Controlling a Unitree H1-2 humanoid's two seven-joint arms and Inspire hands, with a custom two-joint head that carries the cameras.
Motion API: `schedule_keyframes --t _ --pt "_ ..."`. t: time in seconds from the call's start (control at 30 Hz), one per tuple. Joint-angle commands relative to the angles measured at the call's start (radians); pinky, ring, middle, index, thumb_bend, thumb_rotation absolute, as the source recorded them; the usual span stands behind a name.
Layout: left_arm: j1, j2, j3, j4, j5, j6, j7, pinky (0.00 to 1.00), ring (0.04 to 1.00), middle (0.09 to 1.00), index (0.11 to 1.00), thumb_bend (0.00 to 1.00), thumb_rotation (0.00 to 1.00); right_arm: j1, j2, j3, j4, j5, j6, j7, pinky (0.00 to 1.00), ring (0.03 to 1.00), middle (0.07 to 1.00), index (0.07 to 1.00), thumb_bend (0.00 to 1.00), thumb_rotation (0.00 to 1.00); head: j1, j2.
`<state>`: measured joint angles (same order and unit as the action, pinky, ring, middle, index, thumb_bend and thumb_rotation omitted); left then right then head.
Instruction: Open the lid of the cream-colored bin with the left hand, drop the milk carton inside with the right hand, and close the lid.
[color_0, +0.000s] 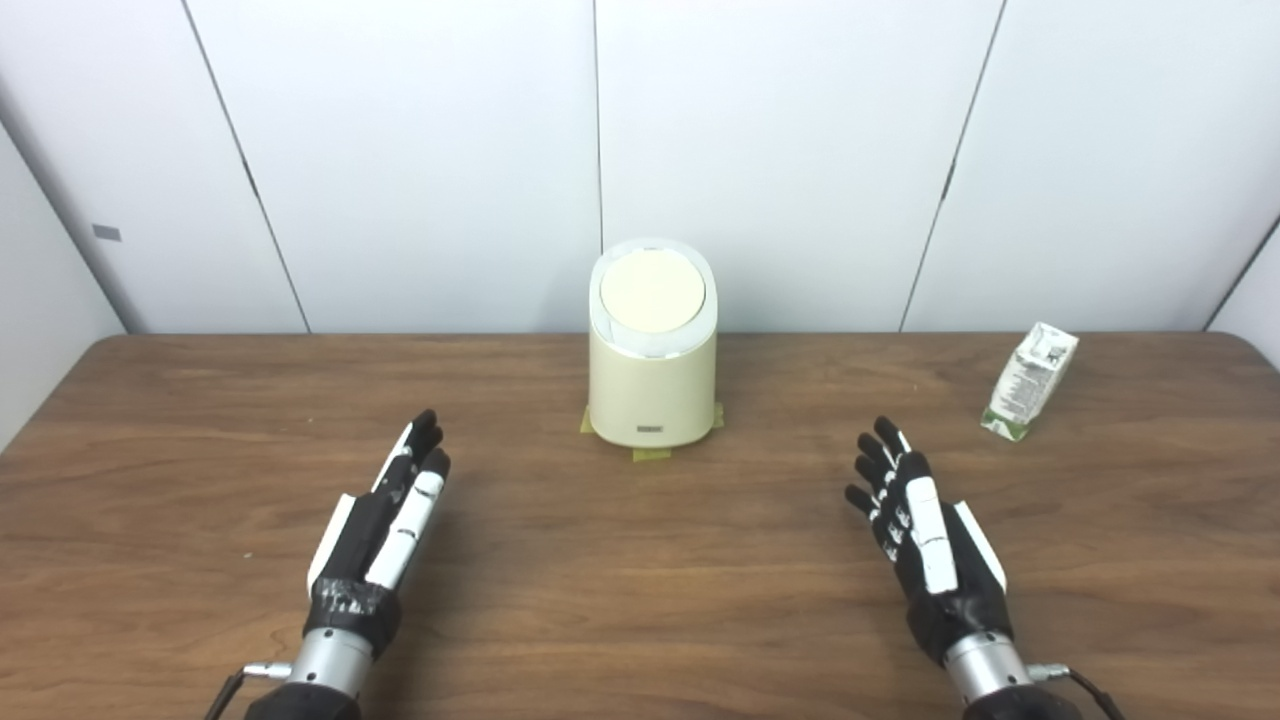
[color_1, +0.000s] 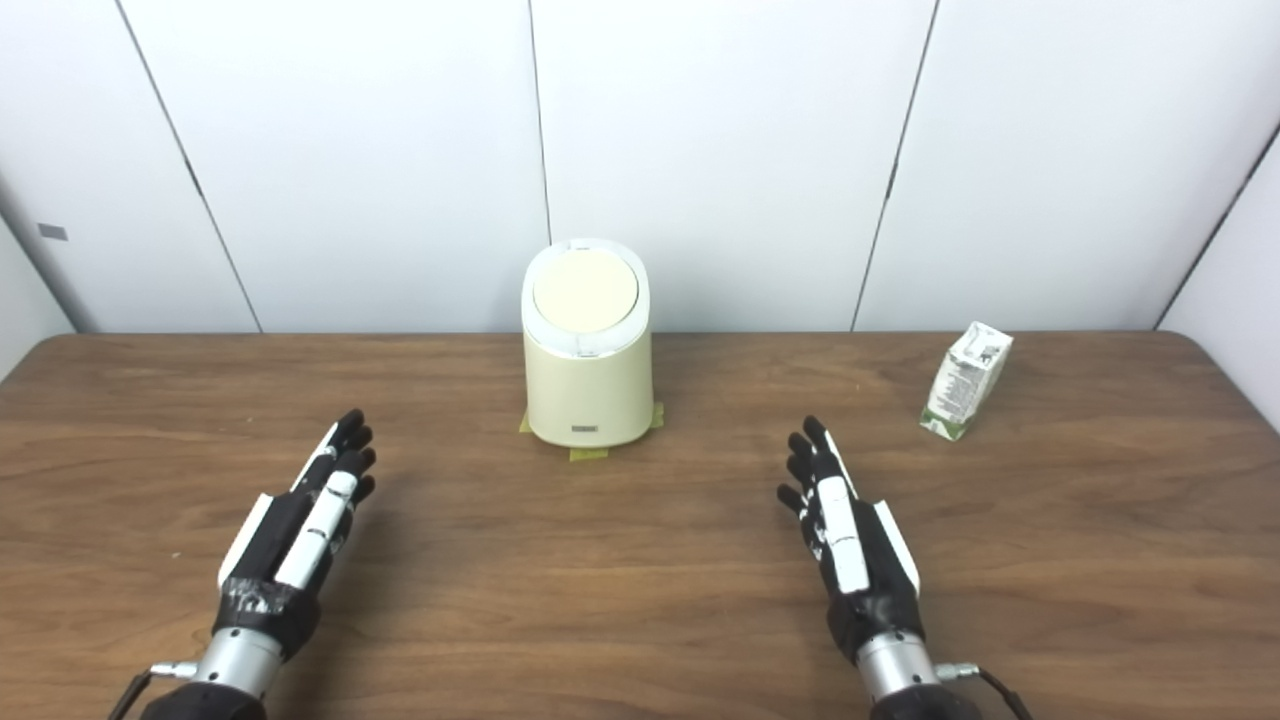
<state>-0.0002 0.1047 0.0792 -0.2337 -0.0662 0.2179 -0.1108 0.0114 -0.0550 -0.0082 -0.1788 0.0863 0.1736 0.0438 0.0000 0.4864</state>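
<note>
Both your left hand (color_0: 385, 525) and right hand (color_0: 925, 530) rest empty, fingers extended; the far-right milk carton (color_0: 1030, 382) looks light and crushable, so grip its flat sides.

The surface (color_0: 640, 560) is dark wood grain with a soft sheen. The bin (color_0: 652, 385) looks like smooth cream plastic, its lid (color_0: 652, 291) matt inside a glossier white rim. The carton (color_0: 1030, 382) is printed paperboard. Both hands (color_0: 385, 520) (color_0: 925, 525) show black and white plastic shells, with brushed metal wrists.
</note>
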Motion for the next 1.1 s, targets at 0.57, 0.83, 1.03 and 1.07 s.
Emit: schedule_keyframes --t 0.57,0.83,1.03,1.07 --pt "-0.250 0.063 -0.009 -0.072 0.053 0.071 0.010 0.91 0.939 0.966 1.000 0.67 0.50 -0.017 0.008 0.018 0.022 -0.045 -0.103 0.000 0.91 0.959 0.964 1.000 0.58 1.00 -0.009 -0.046" --pt "-0.547 0.165 -0.106 0.017 0.199 0.239 -0.034 0.89 0.918 0.951 1.000 0.74 0.36 -0.028 0.023 0.014 0.029 -0.035 -0.100 -0.007 0.92 0.965 0.960 1.000 0.57 1.00 -0.013 -0.045" --pt "-0.712 0.175 -0.141 0.154 0.270 0.252 -0.146 0.90 0.938 0.981 1.000 0.81 0.30 -0.030 0.022 0.012 0.044 -0.037 -0.110 -0.005 0.92 0.960 0.958 1.000 0.57 1.00 -0.012 -0.039" --pt "-0.742 0.171 -0.151 0.186 0.299 0.252 -0.167 0.90 0.942 0.986 1.000 0.81 0.28 -0.029 0.020 0.012 0.043 -0.039 -0.109 -0.004 0.92 0.959 0.958 1.000 0.57 1.00 -0.011 -0.038"
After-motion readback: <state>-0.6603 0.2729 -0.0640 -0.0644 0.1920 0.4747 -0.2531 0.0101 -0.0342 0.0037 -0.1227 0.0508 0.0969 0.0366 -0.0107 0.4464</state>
